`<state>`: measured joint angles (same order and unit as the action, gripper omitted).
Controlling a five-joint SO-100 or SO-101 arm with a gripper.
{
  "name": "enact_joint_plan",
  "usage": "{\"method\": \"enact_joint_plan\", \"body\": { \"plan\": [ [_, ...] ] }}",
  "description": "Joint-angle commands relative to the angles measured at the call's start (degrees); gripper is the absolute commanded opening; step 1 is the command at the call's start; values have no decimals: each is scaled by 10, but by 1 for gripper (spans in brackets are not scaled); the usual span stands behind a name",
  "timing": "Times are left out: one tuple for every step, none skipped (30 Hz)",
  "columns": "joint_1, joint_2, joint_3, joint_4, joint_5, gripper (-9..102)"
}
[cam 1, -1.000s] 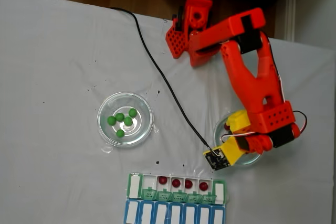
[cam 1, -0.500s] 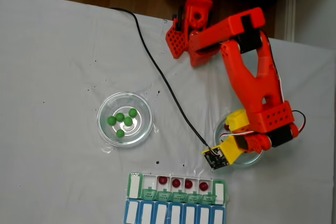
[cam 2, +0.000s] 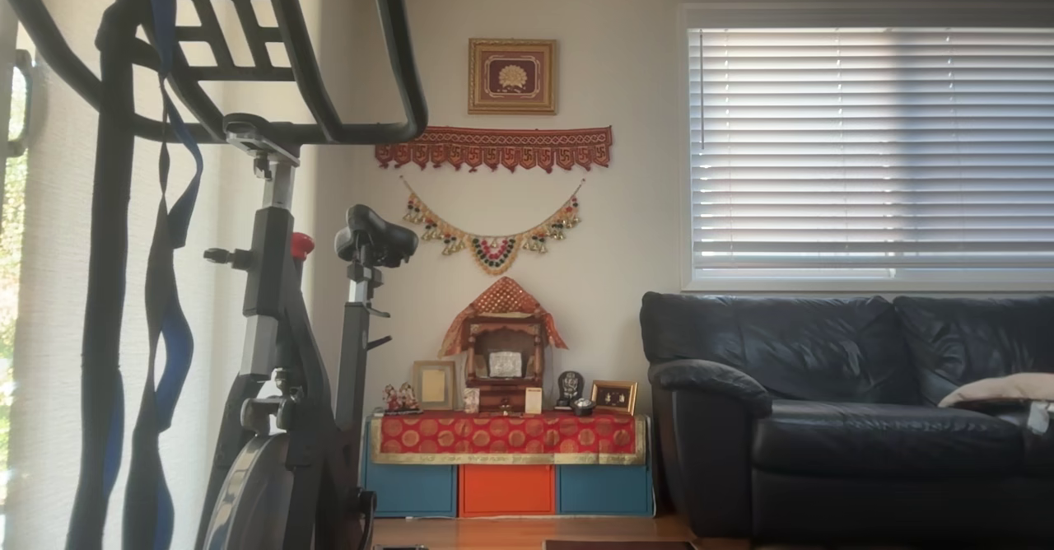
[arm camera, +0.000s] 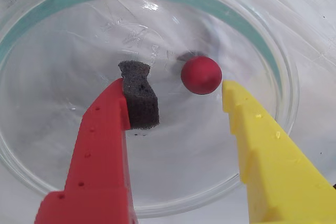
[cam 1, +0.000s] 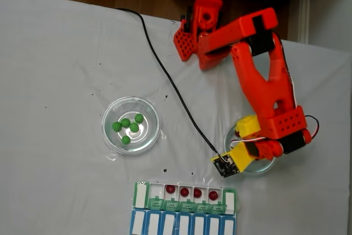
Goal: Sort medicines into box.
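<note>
Wrist view: gripper (arm camera: 181, 95) is down inside a clear glass dish (arm camera: 273, 66), jaws wide apart and holding nothing. Red finger (arm camera: 100, 145) with its dark foam pad (arm camera: 139, 98) sits at 8 o'clock of the frame, yellow finger (arm camera: 268, 150) at 4 o'clock. One dark red ball (arm camera: 201, 75) lies on the dish floor, just ahead of the gap and close to the yellow tip; contact can't be told.

Fixed view, left to right: a second glass dish (cam 1: 110, 136) at 9 o'clock of centre holds five green balls (cam 1: 127, 125) in a loose cluster. The pill box (cam 1: 140, 193) is at 6 o'clock on the bottom edge; four dark red balls (cam 1: 191, 192) sit one per compartment in its open row, green lids folded down below them, blue row under that. A black cable (cam 1: 165, 70) runs from the top down to the wrist camera. The orange arm (cam 1: 264, 81) reaches from 1 o'clock down to the right-hand dish (cam 1: 230, 136) at 4 o'clock, gripper (cam 1: 247, 141) over it. All stand on a white cloth (cam 1: 55, 53).

Other view: a room with an exercise bike (cam 2: 280, 352) at left, a wall shrine (cam 2: 504, 344) at centre, a black sofa (cam 2: 848, 402) at right.
</note>
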<state>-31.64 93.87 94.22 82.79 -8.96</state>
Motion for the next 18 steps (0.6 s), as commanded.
{"method": "enact_joint_plan", "body": {
  "plan": [
    [-10,42,-5,-2,2,22],
    [-11,41,-5,-2,4,22],
    [-12,41,-5,-4,9,21],
    [-13,39,-4,-4,11,21],
    [-13,36,-4,-4,11,20],
    [-13,33,-4,-6,11,19],
    [-13,29,-6,-7,11,19],
    [-12,26,-9,-6,11,19],
    [-11,25,-11,-6,10,19],
    [-11,25,-11,-6,9,19],
    [-11,25,-10,-8,9,19],
    [-10,25,-9,-9,8,20],
    [-9,26,-6,-10,7,20],
    [-9,27,-2,-15,5,21],
    [-8,29,4,-20,5,22],
    [-8,29,7,-24,4,23],
    [-7,28,8,-25,4,23],
    [-5,25,9,-25,3,24]
  ]
}}
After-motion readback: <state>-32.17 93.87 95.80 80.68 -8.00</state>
